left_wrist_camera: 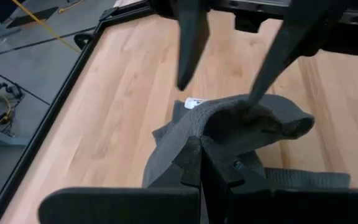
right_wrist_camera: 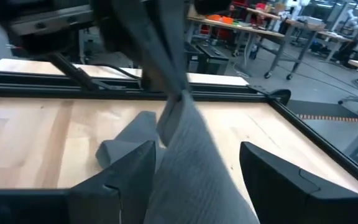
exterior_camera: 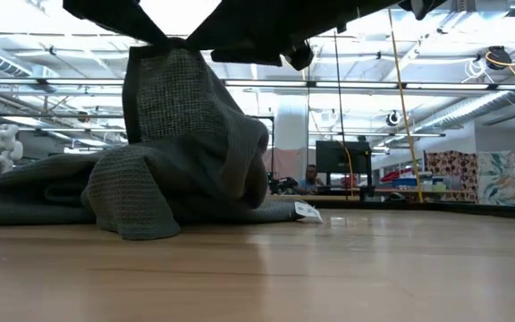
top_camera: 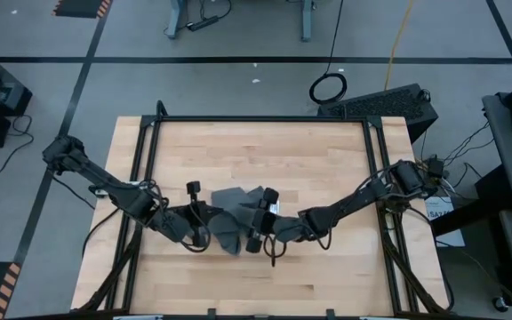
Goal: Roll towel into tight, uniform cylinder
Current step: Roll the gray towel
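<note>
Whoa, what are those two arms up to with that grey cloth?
They are working a dark grey towel on a wooden table, aiming to roll it up. The left gripper is shut on one edge of the towel and holds it up. The right gripper is open with the raised cloth between its fingers. The towel is bunched and partly lifted, not yet a roll; its white tag lies on the table.

The towel sits near the middle of the counter, a little toward its front edge, between the two arms. The left pincer is at the towel's left side, clamped on a raised fold; the right pincer is at its right side, fingers spread with cloth between them. Part of the towel is lifted off the counter, the rest lying on it. The tag rests on the counter beside the heap.
</note>
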`<state>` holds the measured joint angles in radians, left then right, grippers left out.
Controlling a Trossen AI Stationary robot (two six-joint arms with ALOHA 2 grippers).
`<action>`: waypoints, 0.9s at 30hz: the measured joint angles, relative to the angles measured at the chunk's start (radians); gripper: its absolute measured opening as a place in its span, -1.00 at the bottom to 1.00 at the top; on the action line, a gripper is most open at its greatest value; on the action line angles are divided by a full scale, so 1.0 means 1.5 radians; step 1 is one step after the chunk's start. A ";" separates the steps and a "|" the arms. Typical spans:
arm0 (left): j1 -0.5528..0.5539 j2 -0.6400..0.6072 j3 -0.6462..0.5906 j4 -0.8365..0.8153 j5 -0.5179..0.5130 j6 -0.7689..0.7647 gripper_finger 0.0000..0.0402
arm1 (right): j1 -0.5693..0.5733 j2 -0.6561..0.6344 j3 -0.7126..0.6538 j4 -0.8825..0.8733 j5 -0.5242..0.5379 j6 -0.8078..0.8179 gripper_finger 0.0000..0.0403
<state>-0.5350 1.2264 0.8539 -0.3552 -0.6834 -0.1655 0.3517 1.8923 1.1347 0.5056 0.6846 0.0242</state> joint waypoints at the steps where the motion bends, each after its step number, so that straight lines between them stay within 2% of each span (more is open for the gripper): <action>1: 0.000 0.006 0.000 0.010 0.000 0.010 -0.99 | -0.002 0.000 0.000 0.000 0.001 0.004 0.11; 5: 0.004 0.026 0.000 0.051 0.015 0.047 -0.99 | -0.014 0.000 0.000 -0.018 -0.001 0.027 0.04; 8: 0.004 0.029 0.000 0.064 0.019 0.063 -0.99 | -0.022 0.000 0.000 -0.059 -0.001 0.056 -0.10; 18: 0.004 0.029 0.000 0.076 0.021 0.067 -0.99 | -0.025 0.000 0.000 -0.107 -0.004 0.069 -0.95; 27: 0.004 0.029 0.000 0.074 0.021 0.066 -0.99 | -0.024 0.000 0.000 -0.107 -0.004 0.060 -0.98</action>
<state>-0.5293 1.2697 0.8536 -0.2436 -0.6523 -0.0660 0.3157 1.8927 1.1343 0.3447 0.6792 0.1136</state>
